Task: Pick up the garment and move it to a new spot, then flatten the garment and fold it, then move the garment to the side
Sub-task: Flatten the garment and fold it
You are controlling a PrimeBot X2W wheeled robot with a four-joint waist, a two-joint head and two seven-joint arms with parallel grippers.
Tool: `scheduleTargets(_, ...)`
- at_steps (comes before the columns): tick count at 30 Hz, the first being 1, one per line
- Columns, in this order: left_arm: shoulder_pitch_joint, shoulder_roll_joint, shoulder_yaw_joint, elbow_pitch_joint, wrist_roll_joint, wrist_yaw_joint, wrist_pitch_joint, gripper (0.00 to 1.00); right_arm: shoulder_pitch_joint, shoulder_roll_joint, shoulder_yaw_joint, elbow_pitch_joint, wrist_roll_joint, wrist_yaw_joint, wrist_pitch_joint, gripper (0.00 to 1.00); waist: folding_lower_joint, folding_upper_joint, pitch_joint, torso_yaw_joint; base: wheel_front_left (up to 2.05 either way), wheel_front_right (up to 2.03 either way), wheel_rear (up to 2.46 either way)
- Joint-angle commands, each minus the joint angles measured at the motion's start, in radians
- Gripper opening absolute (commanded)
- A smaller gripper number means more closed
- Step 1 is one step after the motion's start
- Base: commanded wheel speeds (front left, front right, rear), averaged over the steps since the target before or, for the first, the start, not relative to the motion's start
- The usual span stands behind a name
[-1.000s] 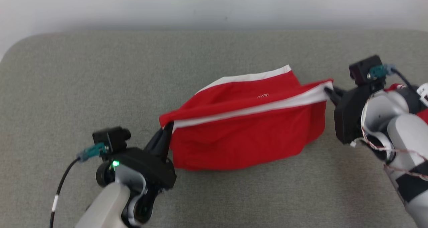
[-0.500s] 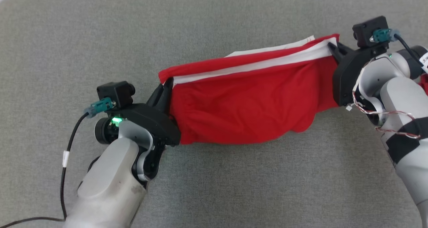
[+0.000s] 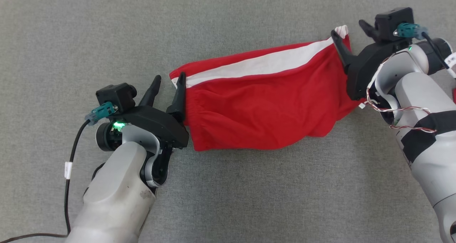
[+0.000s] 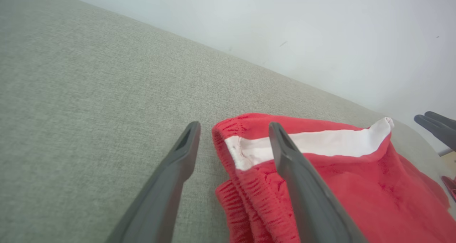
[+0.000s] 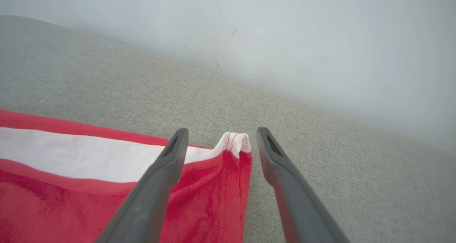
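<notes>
The red garment (image 3: 263,118) (image 4: 356,186) (image 5: 53,200) lies spread on the grey surface (image 3: 228,200), near the middle of the head view. Its white stripe (image 3: 263,63) runs from the 9 o'clock end up to the 2 o'clock end. At 9 o'clock the left gripper (image 3: 169,77) (image 4: 234,126) has its fingers apart. The waistband corner lies between them, and the finger on the garment's side crosses over the cloth. At 2 o'clock the right gripper (image 3: 347,28) (image 5: 221,130) is likewise spread, with the upturned white hem corner (image 5: 237,141) between its fingers. Neither gripper pinches the garment. A pale wall (image 5: 320,40) stands beyond the surface.
</notes>
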Motion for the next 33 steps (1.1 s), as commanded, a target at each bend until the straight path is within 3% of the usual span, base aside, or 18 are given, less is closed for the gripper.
scheduleTargets(1, 0.006, 0.002, 0.009, 0.003, 0.001, 0.002, -0.014, 1.00, -0.012, -0.004, -0.003, 0.007, 0.009, -0.003, -0.033, 1.00, 0.0000, -0.0002, -0.025, 0.001, 0.00, 0.00, 0.00)
scheduleTargets(8, 0.071, 0.032, 0.041, -0.050, 0.071, 0.004, -0.039, 1.00, 0.028, -0.013, -0.004, 0.052, 0.069, -0.003, -0.077, 1.00, 0.0000, -0.0002, -0.097, -0.002, 0.00, 0.00, 0.00)
scheduleTargets(15, 0.269, 0.063, 0.157, -0.312, 0.281, -0.007, -0.039, 1.00, 0.108, -0.041, -0.022, 0.084, 0.162, -0.003, -0.051, 1.00, 0.0000, -0.0002, -0.149, -0.002, 0.00, 0.00, 0.00)
scheduleTargets(23, 0.526, 0.030, 0.281, -0.505, 0.446, -0.031, -0.039, 1.00, 0.167, -0.048, -0.058, 0.148, 0.187, -0.003, -0.055, 1.00, 0.0000, -0.0002, -0.146, 0.021, 0.00, 0.00, 0.00)
scheduleTargets(33, 0.676, -0.017, 0.394, -0.557, 0.515, -0.075, -0.039, 1.00, 0.139, -0.009, -0.133, 0.266, 0.201, -0.003, -0.062, 1.00, 0.0000, -0.0002, -0.130, 0.082, 0.00, 0.00, 0.00)
